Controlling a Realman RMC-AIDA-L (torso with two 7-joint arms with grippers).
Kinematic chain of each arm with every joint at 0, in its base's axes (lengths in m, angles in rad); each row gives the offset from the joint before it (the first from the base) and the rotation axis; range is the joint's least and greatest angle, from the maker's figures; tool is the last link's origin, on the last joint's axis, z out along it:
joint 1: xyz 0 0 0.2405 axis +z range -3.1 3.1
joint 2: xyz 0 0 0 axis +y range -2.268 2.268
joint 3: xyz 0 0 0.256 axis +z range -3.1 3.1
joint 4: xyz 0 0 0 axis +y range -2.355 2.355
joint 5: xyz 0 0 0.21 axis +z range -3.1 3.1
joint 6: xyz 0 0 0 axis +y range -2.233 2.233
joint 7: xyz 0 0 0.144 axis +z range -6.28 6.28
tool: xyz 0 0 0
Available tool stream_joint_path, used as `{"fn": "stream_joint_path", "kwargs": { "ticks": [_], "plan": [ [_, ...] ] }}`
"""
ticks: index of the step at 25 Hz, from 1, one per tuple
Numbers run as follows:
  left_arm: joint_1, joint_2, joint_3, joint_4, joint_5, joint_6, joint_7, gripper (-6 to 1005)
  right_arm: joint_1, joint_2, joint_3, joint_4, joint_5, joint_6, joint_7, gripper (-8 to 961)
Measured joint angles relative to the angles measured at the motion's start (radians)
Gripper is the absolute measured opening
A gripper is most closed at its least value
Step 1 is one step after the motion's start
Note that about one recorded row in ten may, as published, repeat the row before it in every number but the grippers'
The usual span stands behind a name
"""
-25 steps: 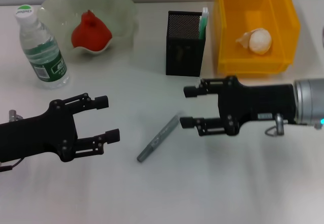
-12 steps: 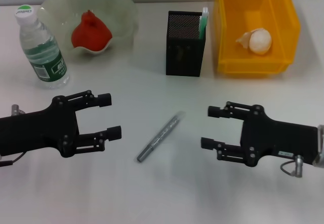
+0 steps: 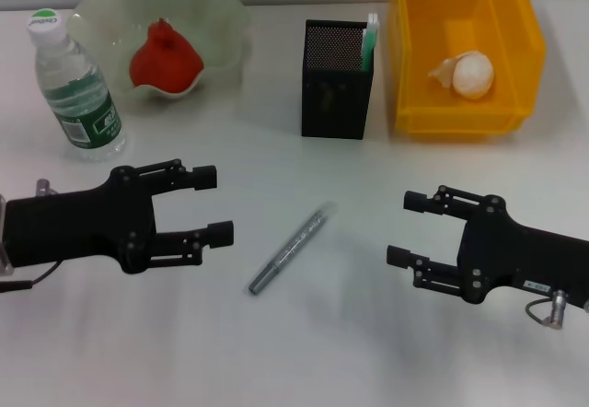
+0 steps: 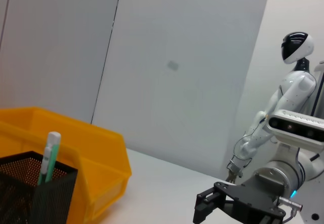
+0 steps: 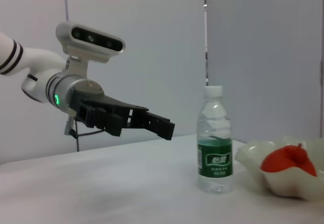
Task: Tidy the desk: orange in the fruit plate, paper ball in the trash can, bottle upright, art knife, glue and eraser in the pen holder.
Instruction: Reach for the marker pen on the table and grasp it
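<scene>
The right gripper (image 3: 398, 228) has pulled back from the black mesh pen holder (image 3: 337, 78), fingers spread and empty. The left gripper (image 3: 213, 205), also spread and empty, edges toward the grey art knife (image 3: 292, 248) lying on the desk, likely the next pick.

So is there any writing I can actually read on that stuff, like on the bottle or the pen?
Bottle: the green label carries white characters, too blurred to read.
Bottle cap: a green mark on top, unreadable.
Grey pen: faint print along the barrel, too small to read.
Black mesh box, yellow bin, bowl: no writing visible.
</scene>
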Motion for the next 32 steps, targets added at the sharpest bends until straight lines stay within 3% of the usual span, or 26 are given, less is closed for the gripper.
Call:
{"fn": "stream_joint_path", "kwargs": {
  "ticks": [3, 5, 7, 8, 15, 19, 27, 32],
  "plan": [
    [-0.003, -0.003, 0.004, 0.016, 0.000, 0.000, -0.023, 697, -0.011, -0.005, 0.016, 0.000, -0.003, 0.003, 0.000, 688],
    [-0.032, -0.032, 0.038, 0.134, 0.024, -0.037, -0.214, 696, -0.023, -0.013, 0.021, 0.001, -0.003, 0.004, -0.001, 688],
    [-0.032, -0.032, 0.038, 0.134, 0.024, -0.037, -0.214, 695, -0.027, -0.015, 0.022, 0.001, -0.003, 0.004, -0.001, 687],
    [-0.083, -0.045, 0.103, 0.206, 0.088, -0.114, -0.425, 695, -0.030, -0.016, 0.022, -0.001, -0.003, 0.004, -0.002, 687],
    [-0.188, -0.046, 0.241, 0.299, 0.182, -0.201, -0.753, 691, -0.035, -0.026, 0.034, -0.006, -0.014, 0.016, -0.004, 687],
    [-0.271, -0.048, 0.377, 0.364, 0.261, -0.230, -0.931, 690, -0.033, -0.030, 0.045, -0.007, -0.017, 0.027, -0.004, 687],
    [-0.411, -0.054, 0.515, 0.368, 0.374, -0.294, -1.173, 686, -0.022, -0.032, 0.057, -0.008, -0.017, 0.038, -0.005, 686],
    [-0.462, -0.058, 0.601, 0.364, 0.392, -0.310, -1.260, 684, -0.019, -0.032, 0.051, -0.008, -0.019, 0.043, -0.005, 686]
  ]
}}
